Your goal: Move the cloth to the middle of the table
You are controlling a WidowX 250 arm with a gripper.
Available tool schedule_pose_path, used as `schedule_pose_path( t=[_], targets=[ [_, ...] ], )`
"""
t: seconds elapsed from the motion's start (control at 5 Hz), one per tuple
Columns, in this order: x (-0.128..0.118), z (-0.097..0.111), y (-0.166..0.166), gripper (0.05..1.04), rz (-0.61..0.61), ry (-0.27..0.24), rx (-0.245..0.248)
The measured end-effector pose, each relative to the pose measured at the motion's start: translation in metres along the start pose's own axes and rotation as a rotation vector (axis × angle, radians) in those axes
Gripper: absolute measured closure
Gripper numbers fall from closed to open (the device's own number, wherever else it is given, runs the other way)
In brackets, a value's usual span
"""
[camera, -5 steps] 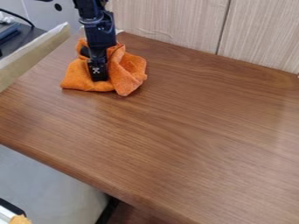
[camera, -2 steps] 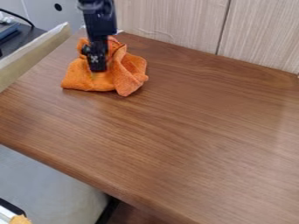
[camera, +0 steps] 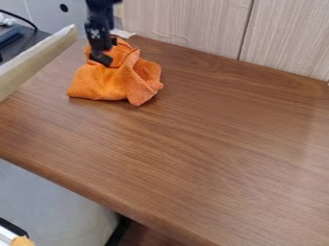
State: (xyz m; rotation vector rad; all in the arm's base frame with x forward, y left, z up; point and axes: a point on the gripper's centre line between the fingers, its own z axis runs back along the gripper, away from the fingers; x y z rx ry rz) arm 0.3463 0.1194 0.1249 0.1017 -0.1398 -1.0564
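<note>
The gripper (camera: 107, 52) hangs down from the top edge at the upper left, over the back part of the orange cloth. Its two fingers stand apart, open, with the lower one against or just above the fabric; whether it touches cannot be told. Crumpled and folded, the orange cloth (camera: 103, 84) lies at the far left of the wooden table (camera: 206, 134), with a raised fold at its right side. Part of its back edge is hidden behind the gripper.
A light panelled wall (camera: 183, 26) runs along the table's back edge. Along the upper left side stands a pale beige board (camera: 35, 62), with a dark surface holding some items beyond it. The table's front edge slants down to the right.
The gripper has risen and shifted slightly back and left, from low in front of the cloth's middle to its back part. The cloth has stayed where it was.
</note>
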Motion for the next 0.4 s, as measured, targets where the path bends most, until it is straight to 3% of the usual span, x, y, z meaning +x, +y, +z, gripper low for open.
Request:
schedule_pose_path(
  t=[0.2,0.4],
  targets=[
    [-0.0047,0.0166,-0.0066,0.085,-0.021,-0.027,0.021],
    [-0.0072,0.0177,-0.0055,0.085,-0.015,-0.031,0.026]
  ],
)
